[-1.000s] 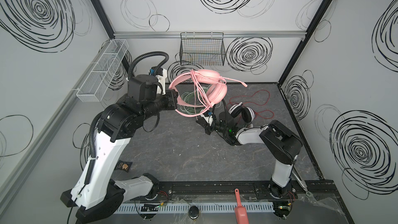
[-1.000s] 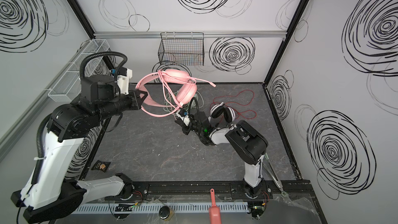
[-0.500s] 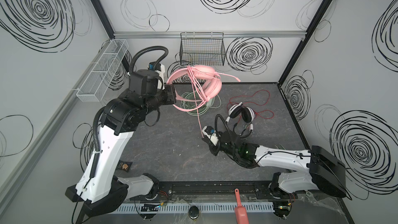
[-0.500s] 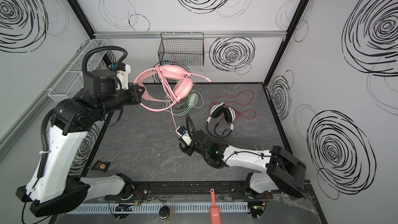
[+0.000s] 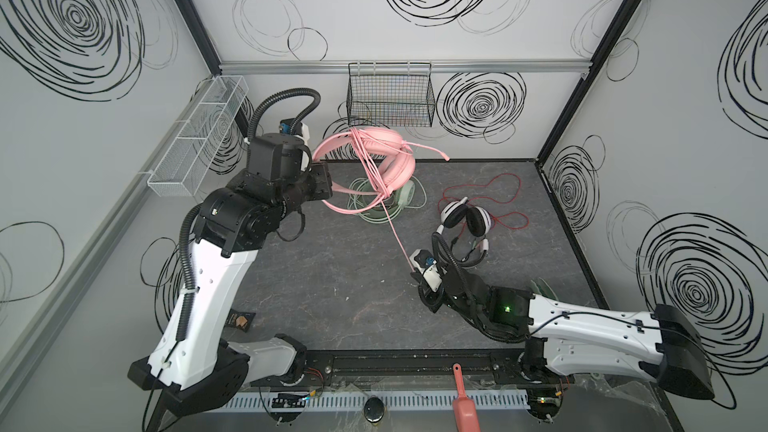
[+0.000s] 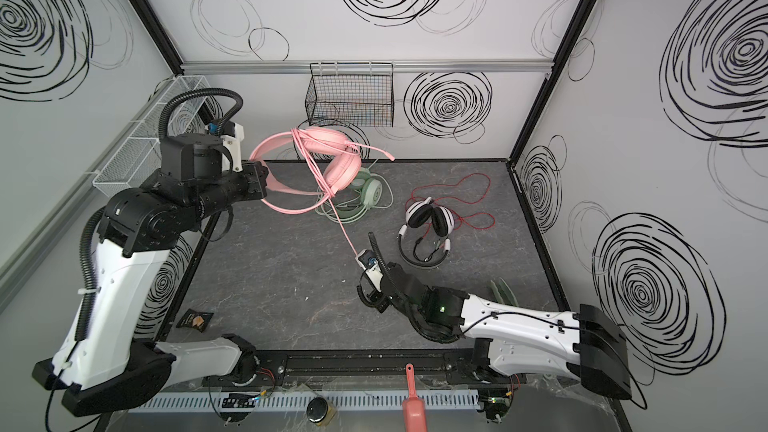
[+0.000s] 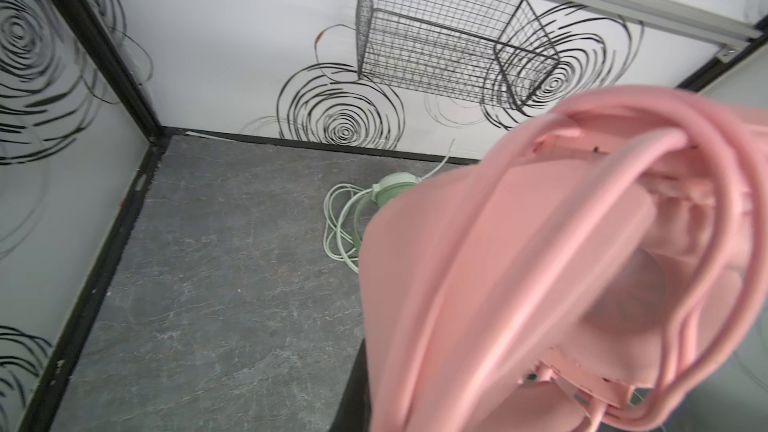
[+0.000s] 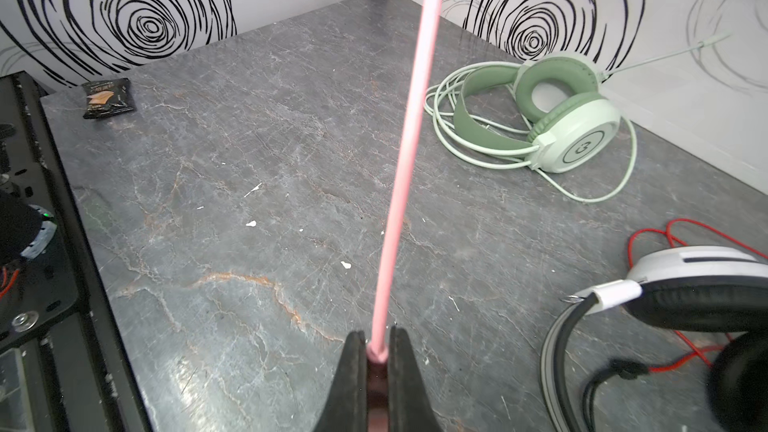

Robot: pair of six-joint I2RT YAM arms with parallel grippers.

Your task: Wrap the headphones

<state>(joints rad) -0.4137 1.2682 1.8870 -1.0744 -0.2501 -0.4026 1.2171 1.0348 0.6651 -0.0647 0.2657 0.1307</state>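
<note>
Above the table (image 5: 332, 284), left tool (image 5: 328, 189) grips pink headset (image 5: 397, 164); low right tool (image 8: 378, 336) pinches its cable (image 8: 409, 151).

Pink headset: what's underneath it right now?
The green headset with its coiled cable lies on the table below the raised pink headset. In both top views the pink one covers part of the green band and coil.

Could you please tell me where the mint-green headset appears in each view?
Top view: mint-green over-ear headset, near the back wall, partly behind the pink headset.
Top view: headset, same place.
Left wrist: headset peeking past the pink headset.
Right wrist: headset unobstructed, beside the taut pink cable.
Shared landmark: pink cable.
</note>
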